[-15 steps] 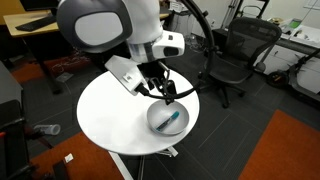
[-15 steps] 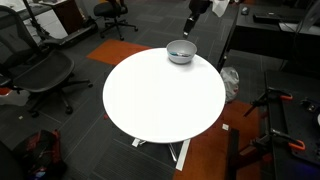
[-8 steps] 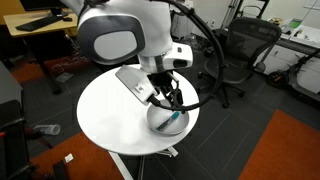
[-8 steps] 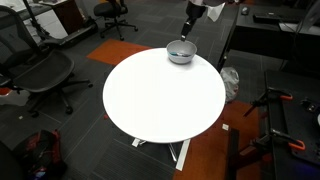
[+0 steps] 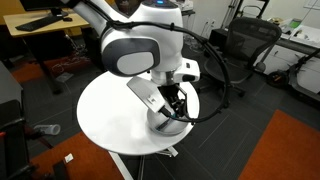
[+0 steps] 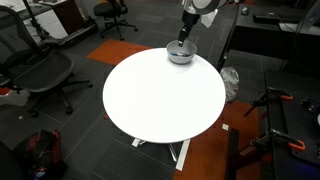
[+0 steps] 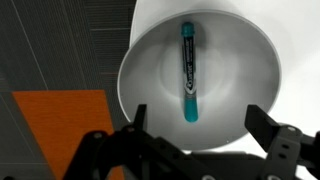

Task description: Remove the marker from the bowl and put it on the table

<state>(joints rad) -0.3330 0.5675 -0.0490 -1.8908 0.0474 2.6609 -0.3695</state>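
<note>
The teal-blue marker (image 7: 187, 74) lies inside the grey bowl (image 7: 150, 60) in the wrist view, running from the bowl's far side toward its near side. My gripper (image 7: 200, 120) is open, its two fingers spread either side of the marker's near end, above the bowl. In an exterior view the gripper (image 5: 176, 103) hangs over the bowl (image 5: 160, 124) at the edge of the round white table (image 5: 105, 115); the marker is partly hidden there. In an exterior view the gripper (image 6: 182, 42) is just above the bowl (image 6: 180, 54) at the far edge of the table (image 6: 160, 95).
Black office chairs (image 5: 236, 55) (image 6: 45, 72) stand around the table. A light-wood desk (image 5: 35, 30) is behind. Orange carpet patches (image 5: 285, 150) lie on the dark floor. The floor and an orange patch (image 7: 60, 125) show beside the table edge in the wrist view.
The arm has swung over and come down toward the bowl; the gripper is now lower and directly above it, still open.
</note>
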